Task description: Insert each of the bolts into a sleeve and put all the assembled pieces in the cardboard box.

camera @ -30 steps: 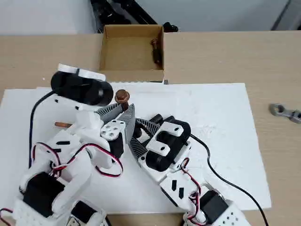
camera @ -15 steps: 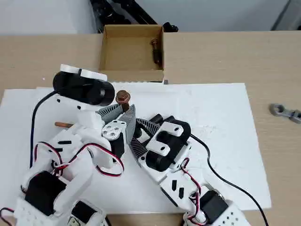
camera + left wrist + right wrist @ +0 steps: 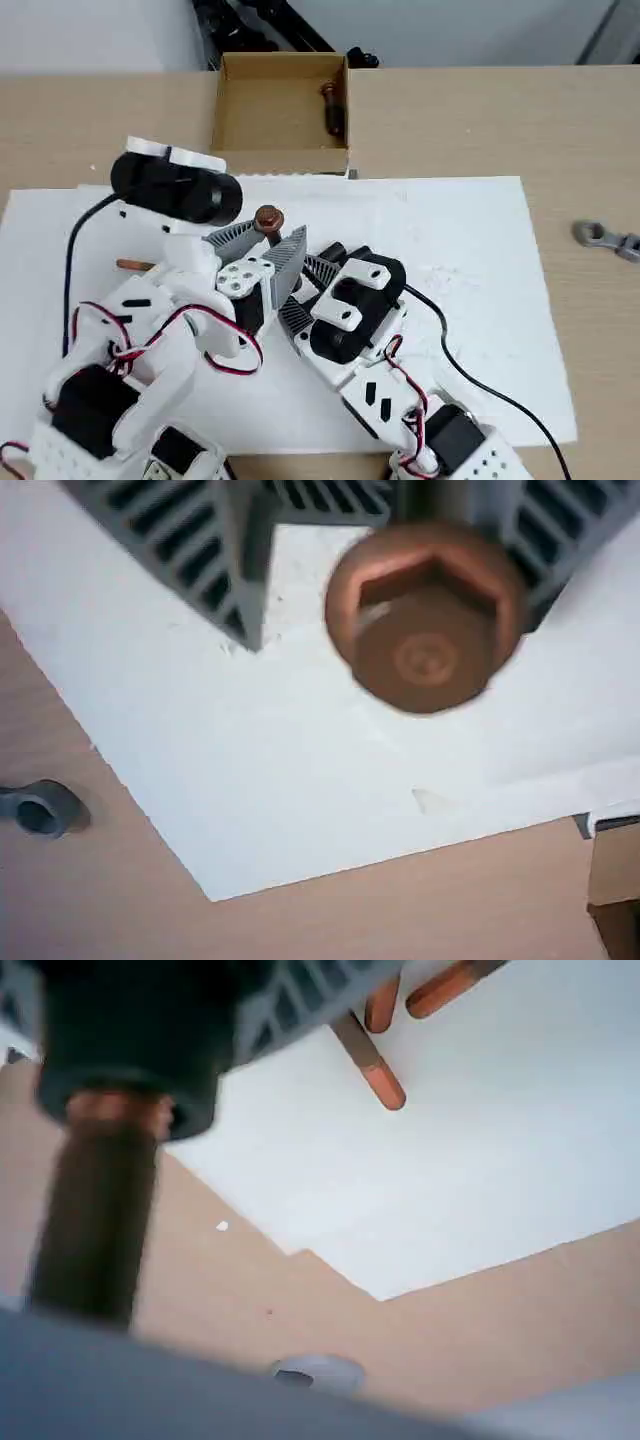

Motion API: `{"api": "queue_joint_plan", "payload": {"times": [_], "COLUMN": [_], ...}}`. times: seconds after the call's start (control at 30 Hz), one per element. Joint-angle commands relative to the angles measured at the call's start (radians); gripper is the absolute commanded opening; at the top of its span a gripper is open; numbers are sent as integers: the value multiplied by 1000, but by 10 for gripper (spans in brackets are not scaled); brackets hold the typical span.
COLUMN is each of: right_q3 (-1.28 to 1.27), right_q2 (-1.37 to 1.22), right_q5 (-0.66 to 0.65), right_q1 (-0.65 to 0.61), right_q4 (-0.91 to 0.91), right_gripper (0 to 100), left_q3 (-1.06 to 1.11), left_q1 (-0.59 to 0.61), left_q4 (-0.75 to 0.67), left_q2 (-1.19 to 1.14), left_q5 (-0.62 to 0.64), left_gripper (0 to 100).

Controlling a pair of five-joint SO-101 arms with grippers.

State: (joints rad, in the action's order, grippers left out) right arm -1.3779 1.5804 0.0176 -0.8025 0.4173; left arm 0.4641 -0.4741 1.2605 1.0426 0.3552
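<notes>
Bolt point(image 3: 425, 620), one, between left pincer's open fingers; right pincer point(image 3: 298, 287) grips one sleeve point(image 3: 125, 1050); one assembled piece point(image 3: 331, 108) in box point(image 3: 280, 158).

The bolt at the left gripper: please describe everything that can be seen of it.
The bolt looks like copper-coloured metal, with a hexagonal head on a round flange and a small ring mark on its face. The left gripper has it loose between open grey ribbed fingers, above the white sheet.
</notes>
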Motion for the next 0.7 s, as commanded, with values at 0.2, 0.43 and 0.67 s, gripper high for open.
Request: {"api": "queue_joint_plan", "payload": {"times": [0.2,0.43,0.67], "right_q3": [8,8,8], "right_q2": [-2,-2,-2], "right_q5": [-11,-11,-11], "right_q1": [4,4,4], "right_q4": [-7,-7,-7], "right_gripper": [4,4,4], "left_q3": [-15,-42,-44], "left_q1": [66,100,100], "left_q4": [2,52,49], "left_q2": [3,-2,2], "left_q5": [28,29,32], "left_gripper": [178,192,192]}}
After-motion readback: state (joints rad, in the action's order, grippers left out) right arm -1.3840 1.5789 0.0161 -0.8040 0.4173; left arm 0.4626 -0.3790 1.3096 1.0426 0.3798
